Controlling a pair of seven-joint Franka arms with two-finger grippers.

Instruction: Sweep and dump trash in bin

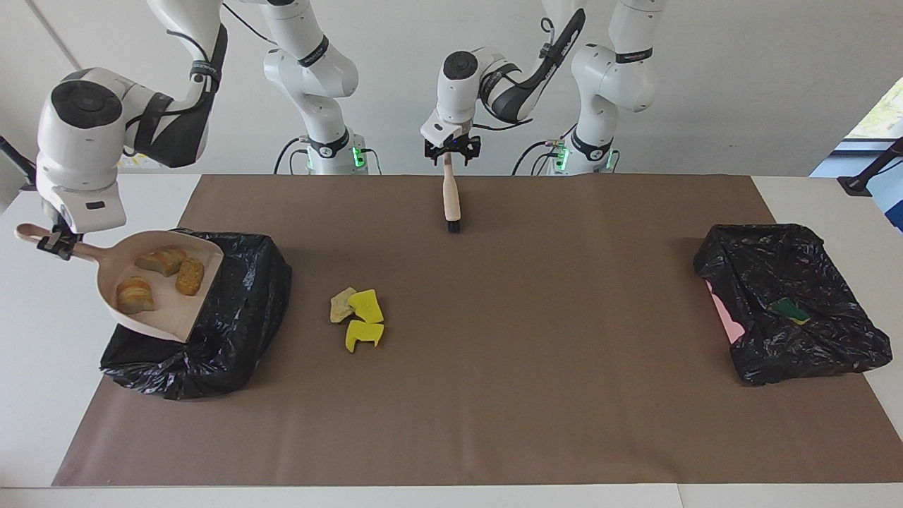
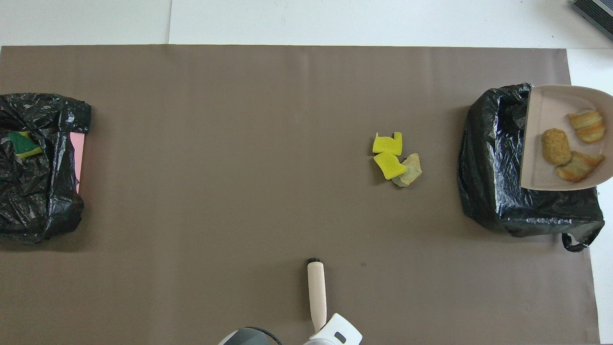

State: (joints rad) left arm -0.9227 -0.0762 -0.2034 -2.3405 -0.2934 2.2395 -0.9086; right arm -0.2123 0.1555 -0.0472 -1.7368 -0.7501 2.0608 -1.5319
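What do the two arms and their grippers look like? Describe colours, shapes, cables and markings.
Both arms are glossy white, with rounded joints, dark grey round end caps and black bands. Black cables in sleeves loop along the upper links. Green lights glow at both bases. The left gripper and right gripper are small and black under white wrist blocks.

You're looking at a robotics lab, not a home. 2 white arms (image 1: pixel 310 77) stand bolted at the edge of a white worktop (image 1: pixel 811 197), status lights glowing green at their bases, cables trailing. A brown paper sheet (image 1: pixel 529 353) covers the worktop like a test surface. Bare white walls (image 1: pixel 741 85) close it in, with a window (image 1: pixel 878 116) at the left arm's end.
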